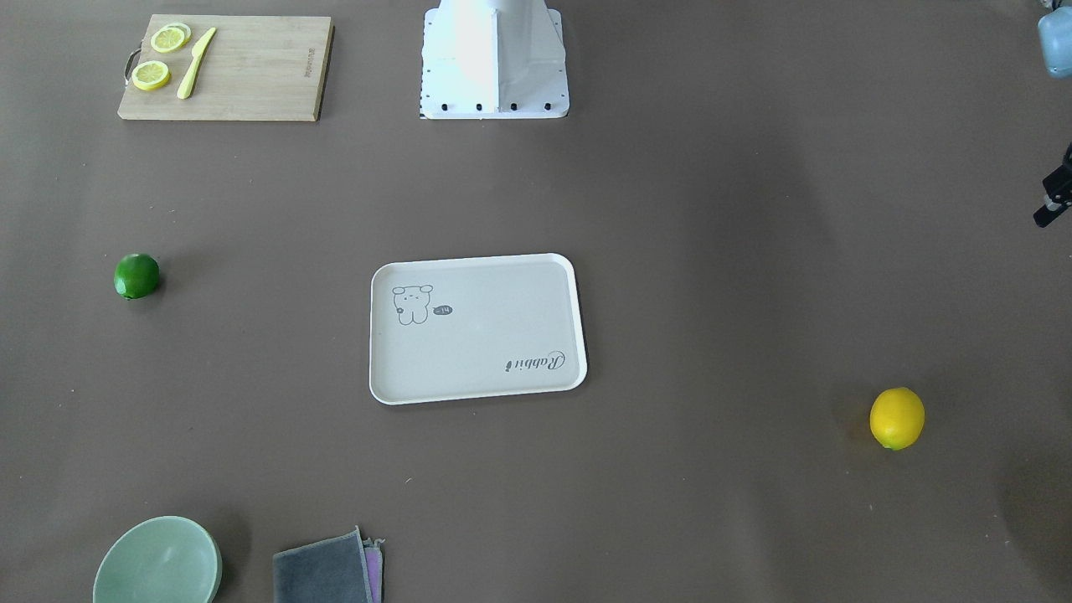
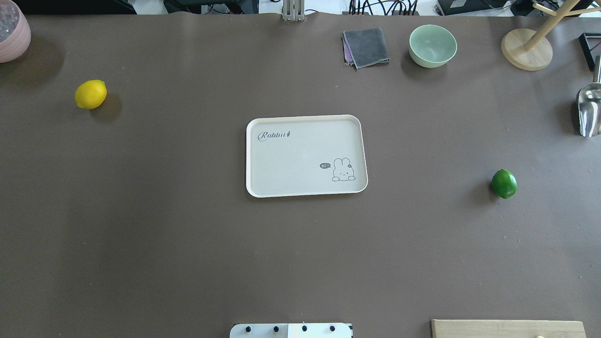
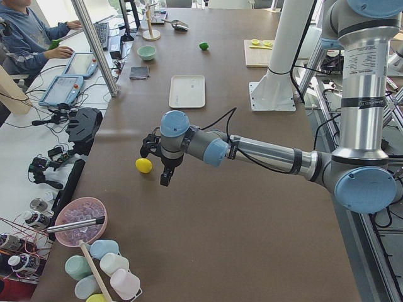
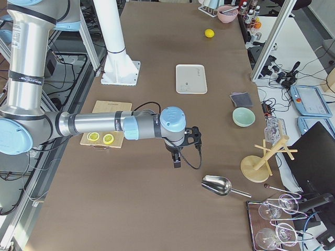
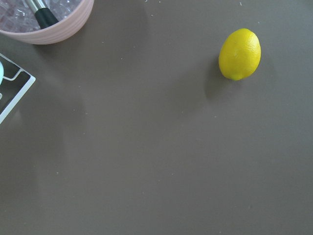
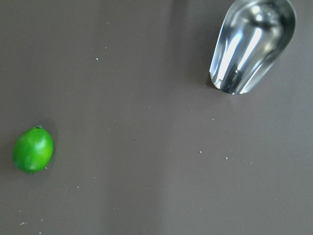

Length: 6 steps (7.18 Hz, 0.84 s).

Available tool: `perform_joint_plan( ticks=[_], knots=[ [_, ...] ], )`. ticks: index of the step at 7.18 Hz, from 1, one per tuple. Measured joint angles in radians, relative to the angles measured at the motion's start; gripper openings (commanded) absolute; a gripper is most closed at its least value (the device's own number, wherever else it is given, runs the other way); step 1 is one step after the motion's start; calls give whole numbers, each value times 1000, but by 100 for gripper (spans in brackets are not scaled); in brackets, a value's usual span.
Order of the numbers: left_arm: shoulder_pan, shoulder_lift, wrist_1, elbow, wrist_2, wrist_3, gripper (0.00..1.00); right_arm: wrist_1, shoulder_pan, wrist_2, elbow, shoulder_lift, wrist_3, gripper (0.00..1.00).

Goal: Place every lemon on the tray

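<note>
Tray [image 2: 300, 155] at ctr of table [image 2: 188, 234]. Yellow lemon [image 2: 90, 94] on table far L, green lemon [image 2: 504, 183] on table R, both well apart from tray. L gripper [image 3: 165, 179] hangs near yellow lemon, R gripper [image 4: 177, 159] hangs over table; both open and empty.

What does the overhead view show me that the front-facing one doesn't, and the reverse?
Overhead only: the pink bowl, the wooden stand and the metal scoop. Front-facing only: the lemon slices and yellow knife, shown clearly on the cutting board. Both: the tray, the yellow lemon and the green lemon lying off it, the green bowl and the grey cloth.
</note>
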Motion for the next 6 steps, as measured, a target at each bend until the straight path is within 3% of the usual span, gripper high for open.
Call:
perform_joint_plan(
  ticks=[4,6],
  knots=[
    [93,-206,1,176,0,-66,97,146,-270,-22,-5,60,403,98],
    [130,-267,1,236,2,-69,97,177,-368,-74,-18,85,505,98]
  ],
)
